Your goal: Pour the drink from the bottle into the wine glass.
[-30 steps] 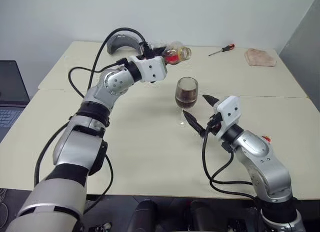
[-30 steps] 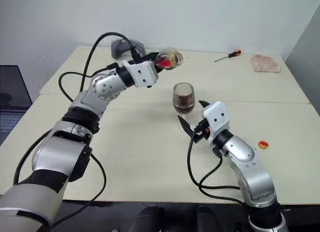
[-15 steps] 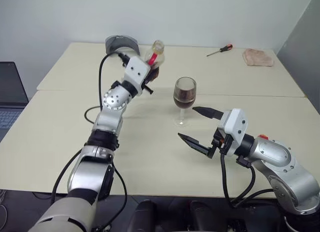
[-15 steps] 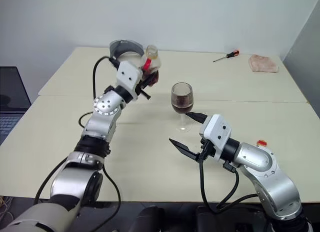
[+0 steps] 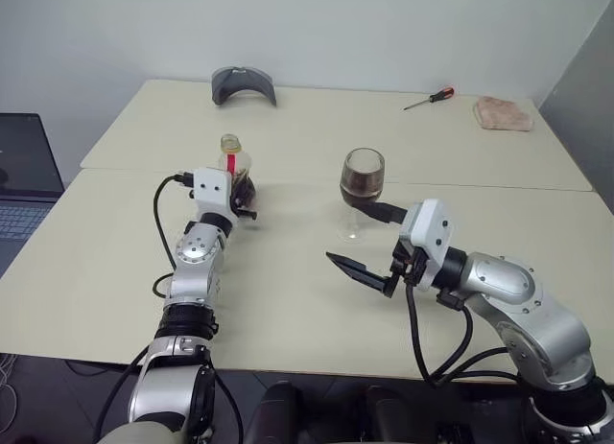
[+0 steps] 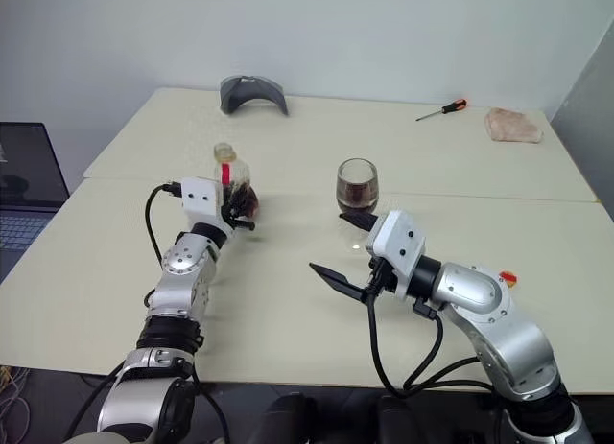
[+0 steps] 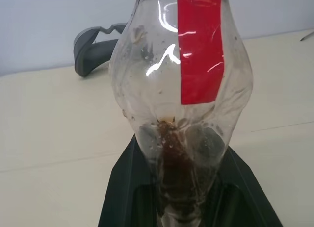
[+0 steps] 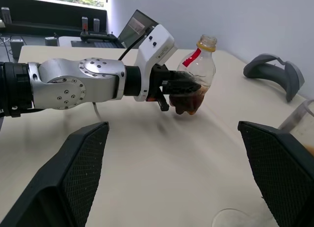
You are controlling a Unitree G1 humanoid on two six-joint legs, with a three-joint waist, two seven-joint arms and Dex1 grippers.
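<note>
Left arm stretched forward low over the tabletop (image 5: 115,233), left gripper (image 5: 242,193) level, fingers clamped on the upright bottle (image 5: 233,166), right arm bent at the elbow, right gripper (image 5: 369,243) level, fingers spread wide, nothing between them

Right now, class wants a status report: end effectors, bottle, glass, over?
Left end effector shut on bottle, upright above table. Right end effector open, empty, beside glass. Glass holds drink. Nothing between them.

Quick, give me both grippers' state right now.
Left gripper: shut on the bottle, held upright.
Right gripper: open, holding nothing, beside the wine glass.
</note>
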